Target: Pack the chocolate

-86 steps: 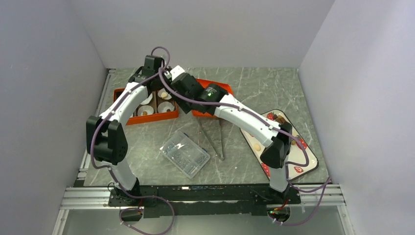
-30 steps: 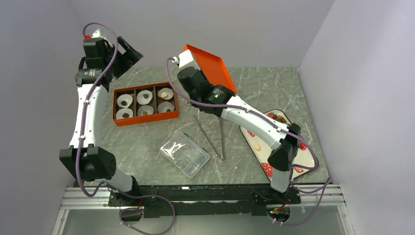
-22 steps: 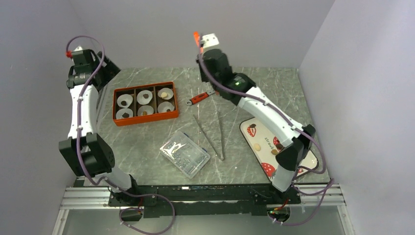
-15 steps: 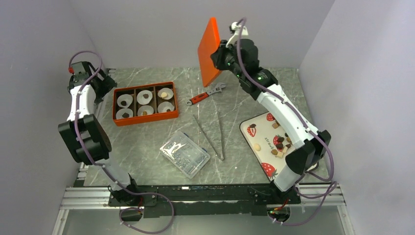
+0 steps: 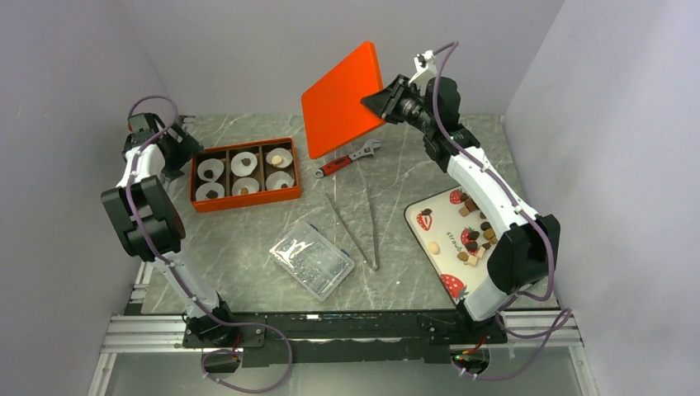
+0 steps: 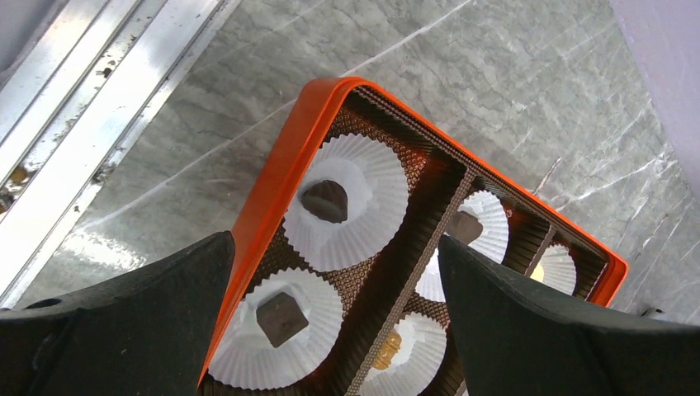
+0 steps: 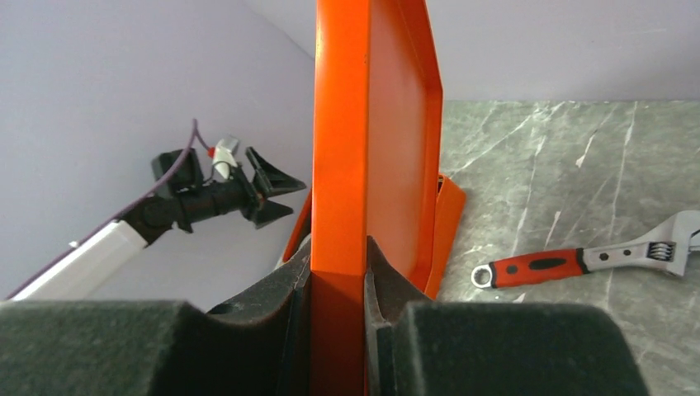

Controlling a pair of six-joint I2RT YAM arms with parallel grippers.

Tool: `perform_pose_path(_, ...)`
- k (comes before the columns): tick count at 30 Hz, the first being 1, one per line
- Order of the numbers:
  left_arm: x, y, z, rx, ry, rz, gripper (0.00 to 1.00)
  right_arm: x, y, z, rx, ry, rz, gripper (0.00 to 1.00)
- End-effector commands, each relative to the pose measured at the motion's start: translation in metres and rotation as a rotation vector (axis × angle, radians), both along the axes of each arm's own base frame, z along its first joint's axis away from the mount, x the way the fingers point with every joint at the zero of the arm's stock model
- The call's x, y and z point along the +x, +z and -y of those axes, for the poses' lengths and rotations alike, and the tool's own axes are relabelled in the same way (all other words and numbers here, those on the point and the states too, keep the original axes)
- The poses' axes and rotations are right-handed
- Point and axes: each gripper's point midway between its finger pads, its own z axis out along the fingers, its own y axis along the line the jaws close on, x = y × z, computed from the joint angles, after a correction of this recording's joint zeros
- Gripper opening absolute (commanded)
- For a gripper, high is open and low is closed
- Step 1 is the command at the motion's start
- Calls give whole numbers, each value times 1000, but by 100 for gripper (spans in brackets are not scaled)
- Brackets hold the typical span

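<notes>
The chocolate point(image 5: 484, 225) is found in two places. Loose pieces are scattered on the strawberry-printed tray point(image 5: 446, 257) at the worktop's near right corner. Others sit in white paper cups point(image 6: 371, 177) inside the orange box point(image 5: 248, 203) near the back left corner.

The box's long axis is laid roughly along the back edge. Its lid point(image 5: 340, 101) is pinched by one rim between the pressed-in jaws of the right gripper point(image 7: 338, 256). The lid is held tilted in the air over the back edge, right of the box and well above it. For closing, the box would be reached by carrying the lid left and down, levelled and turned to that long axis.

The loose pieces lie beside the right arm's base, far below and nearer than its jaws. The right arm is judged the closer one, though it is occupied. The left gripper point(image 6: 334, 243) is poised above the box's left end, jaws spread wide and nothing held.

Six cups are counted from above. Five are seen from the left wrist, each holding one piece. The tray's pieces are too small for a sure count; one cream piece lies apart.

One wrench point(image 5: 347, 159), one pair of tweezers point(image 5: 357, 231) and one clear case point(image 5: 312, 259) lie between box and tray.
</notes>
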Motion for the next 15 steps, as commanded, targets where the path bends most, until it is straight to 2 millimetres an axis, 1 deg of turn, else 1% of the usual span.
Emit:
perform_pose_path(1,16,1,5,-35,-38,70,99,-22,83,12,209,94,212,0)
perform_pose_path(7,13,-10,35,-72,-79,67,99,-13,69,18,311,129,157,0)
perform_pose_path(12,15,-12,63,-101,-121,63,99,-3,53,12,370,147,91,0)
perform_pose_path(15,18,-10,80,-115,-148,76,99,4,41,10,403,149,49,0)
